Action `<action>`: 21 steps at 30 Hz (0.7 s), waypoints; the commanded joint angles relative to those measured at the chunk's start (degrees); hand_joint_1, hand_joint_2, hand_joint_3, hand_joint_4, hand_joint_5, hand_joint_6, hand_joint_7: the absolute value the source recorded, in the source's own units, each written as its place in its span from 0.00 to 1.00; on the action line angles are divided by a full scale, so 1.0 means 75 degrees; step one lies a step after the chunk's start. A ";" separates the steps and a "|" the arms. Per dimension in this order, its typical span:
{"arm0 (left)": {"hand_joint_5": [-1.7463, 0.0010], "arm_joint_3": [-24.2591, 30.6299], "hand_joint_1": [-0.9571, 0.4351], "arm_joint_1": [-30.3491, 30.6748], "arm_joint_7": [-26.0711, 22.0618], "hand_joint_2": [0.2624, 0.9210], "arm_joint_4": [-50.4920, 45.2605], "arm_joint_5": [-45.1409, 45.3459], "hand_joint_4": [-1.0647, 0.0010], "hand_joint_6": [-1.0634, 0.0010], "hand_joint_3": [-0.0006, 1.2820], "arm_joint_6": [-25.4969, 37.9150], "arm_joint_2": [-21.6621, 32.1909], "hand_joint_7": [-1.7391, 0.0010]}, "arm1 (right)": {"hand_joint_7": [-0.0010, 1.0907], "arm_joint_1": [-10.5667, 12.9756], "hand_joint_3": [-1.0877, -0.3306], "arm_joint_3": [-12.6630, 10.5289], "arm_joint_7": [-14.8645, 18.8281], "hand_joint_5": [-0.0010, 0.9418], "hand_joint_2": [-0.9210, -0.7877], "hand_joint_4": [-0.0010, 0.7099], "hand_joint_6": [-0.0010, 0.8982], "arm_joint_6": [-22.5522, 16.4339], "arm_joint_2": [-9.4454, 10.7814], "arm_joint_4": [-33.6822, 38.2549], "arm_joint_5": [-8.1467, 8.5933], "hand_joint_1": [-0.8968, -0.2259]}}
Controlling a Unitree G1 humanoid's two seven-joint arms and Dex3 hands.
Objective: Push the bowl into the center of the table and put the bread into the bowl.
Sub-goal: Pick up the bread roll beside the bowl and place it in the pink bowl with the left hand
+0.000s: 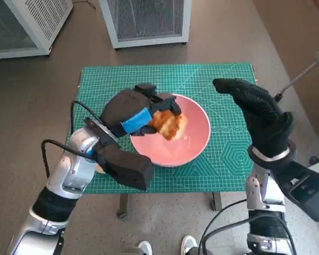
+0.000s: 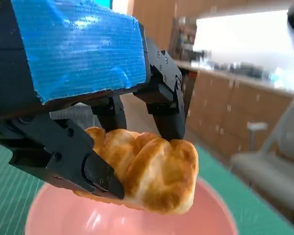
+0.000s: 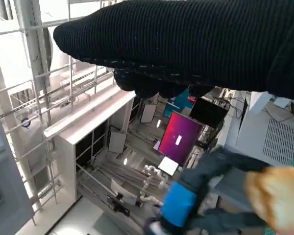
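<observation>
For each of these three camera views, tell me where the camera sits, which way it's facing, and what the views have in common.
Head view: on the robot's head, looking steeply down at the green table; both forearms show, the left hand holding the bread over the pink bowl, the right hand raised beside it.
Left wrist view: behind the left hand, facing across the room; its fingers grip the bread above the bowl.
Right wrist view: behind the right hand, tilted; the glove fills the top.
Shared: all three show the bread and the blue-taped left hand.

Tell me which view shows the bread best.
The left wrist view: the bread is large near the middle of the frame, held by the left hand. The head view shows it small over the bowl; the right wrist view, a blurred edge.
</observation>
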 commanded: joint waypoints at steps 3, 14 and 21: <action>0.36 -0.0045 0.69 -0.0217 -0.0126 1.00 0.0382 -0.0016 0.31 0.44 0.05 -0.0053 -0.0178 0.31 | 0.55 0.0228 0.70 0.0030 -0.0037 0.00 0.00 0.44 0.00 0.0163 -0.0028 -0.0110 -0.0056 0.60; 0.95 0.0030 0.59 0.0081 -0.0969 0.85 -0.0222 -0.0091 0.77 0.71 0.04 0.0591 -0.0074 0.84 | 0.55 0.0258 0.70 0.0029 -0.0141 0.00 0.00 0.44 0.00 0.0146 -0.0014 -0.0147 -0.0147 0.60; 1.00 0.0219 0.47 0.0240 -0.1489 0.84 -0.0845 -0.0331 0.89 0.78 0.02 0.0794 0.0076 0.92 | 0.55 0.0259 0.70 0.0051 -0.0124 0.00 0.00 0.44 0.00 0.0180 0.0006 -0.0131 -0.0115 0.59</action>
